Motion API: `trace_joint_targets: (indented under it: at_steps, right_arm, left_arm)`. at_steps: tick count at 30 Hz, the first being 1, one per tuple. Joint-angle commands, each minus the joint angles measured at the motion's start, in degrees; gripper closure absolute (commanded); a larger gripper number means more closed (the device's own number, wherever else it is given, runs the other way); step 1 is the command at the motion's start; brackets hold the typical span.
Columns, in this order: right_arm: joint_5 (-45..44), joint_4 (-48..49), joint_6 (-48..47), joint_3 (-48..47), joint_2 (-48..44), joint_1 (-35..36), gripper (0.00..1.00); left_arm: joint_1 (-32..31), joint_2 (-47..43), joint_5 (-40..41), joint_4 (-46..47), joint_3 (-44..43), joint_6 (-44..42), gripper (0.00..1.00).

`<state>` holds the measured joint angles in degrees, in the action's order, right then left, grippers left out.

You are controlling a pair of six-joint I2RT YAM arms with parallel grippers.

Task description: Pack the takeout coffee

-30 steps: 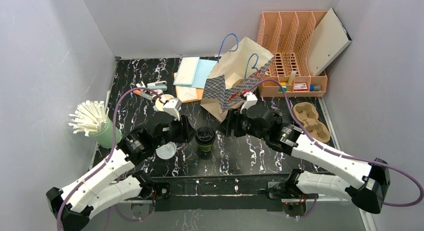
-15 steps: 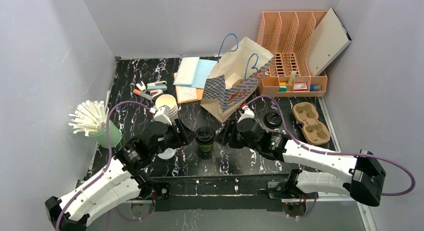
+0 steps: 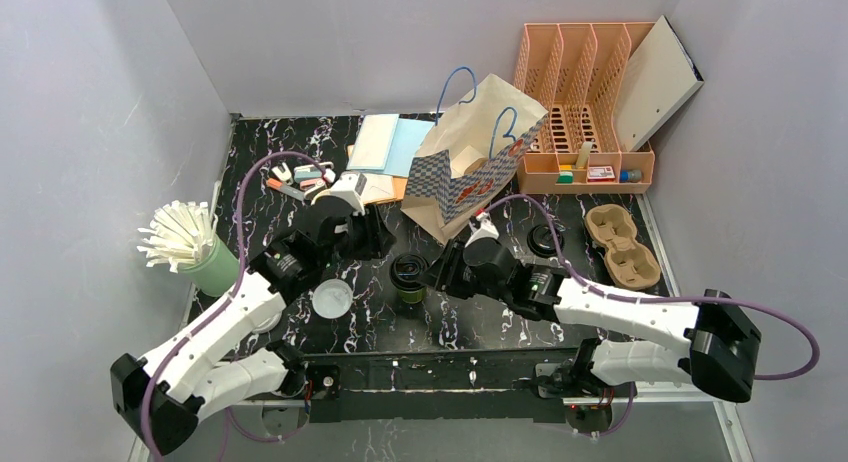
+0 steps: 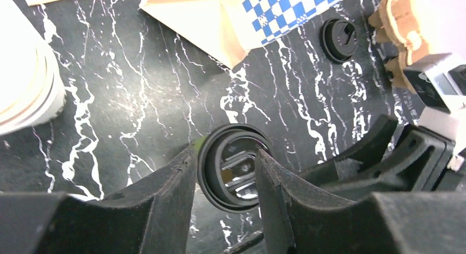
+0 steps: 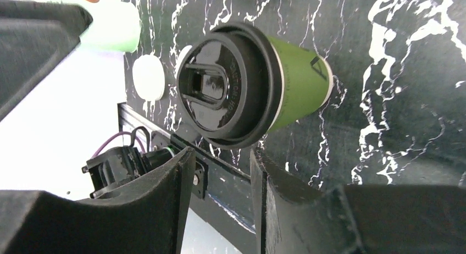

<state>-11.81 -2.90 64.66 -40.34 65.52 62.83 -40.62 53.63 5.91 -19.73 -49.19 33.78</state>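
The takeout coffee [image 3: 408, 275] is a green paper cup with a black lid, upright on the dark marble table. In the left wrist view its lid [image 4: 233, 167] shows from straight above between my fingers. My left gripper [image 4: 225, 152] hangs part open behind and left of the lid, its right finger covering part of the rim; from above it [image 3: 383, 246] sits just behind the cup. My right gripper [image 3: 440, 274] is close to the cup's right side. The right wrist view has the cup [image 5: 258, 83] just past my right gripper [image 5: 221, 152], which is open with nothing between its fingers.
A checkered paper bag [image 3: 470, 167] stands open behind the cup. A loose white lid [image 3: 332, 298] and a straw holder [image 3: 205, 254] lie left. A black lid [image 3: 545, 240], a pulp cup carrier [image 3: 622, 244] and an orange organizer [image 3: 585, 102] sit right. Stacked cream cups [image 4: 22, 89] are near my left gripper.
My left arm has swung back and up, bringing its gripper behind and left of the cup's lid. My right gripper has slid left, closer to the cup, and its jaws have narrowed.
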Motion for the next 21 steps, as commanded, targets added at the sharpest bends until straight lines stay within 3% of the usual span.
trace_joint_targets:
  at_steps: [1,7,14,21]
  right_arm:
    - [-2.5,4.3,8.0,2.5,0.8,2.4,0.51]
    - [-7.2,8.3,14.2,5.9,0.5,5.6,0.54]
    - [-6.7,10.5,15.3,5.7,3.1,5.7,0.54]
    - [-8.2,11.6,17.2,5.8,4.1,5.7,0.55]
  left_arm:
    - [4.3,2.9,-9.6,0.4,-2.5,-10.5,0.57]
    - [5.3,8.6,-14.6,2.6,-3.1,-16.7,0.57]
    - [5.6,13.6,-20.4,5.1,-3.5,-17.9,0.48]
    - [5.6,14.2,-18.8,4.7,-2.6,-18.6,0.48]
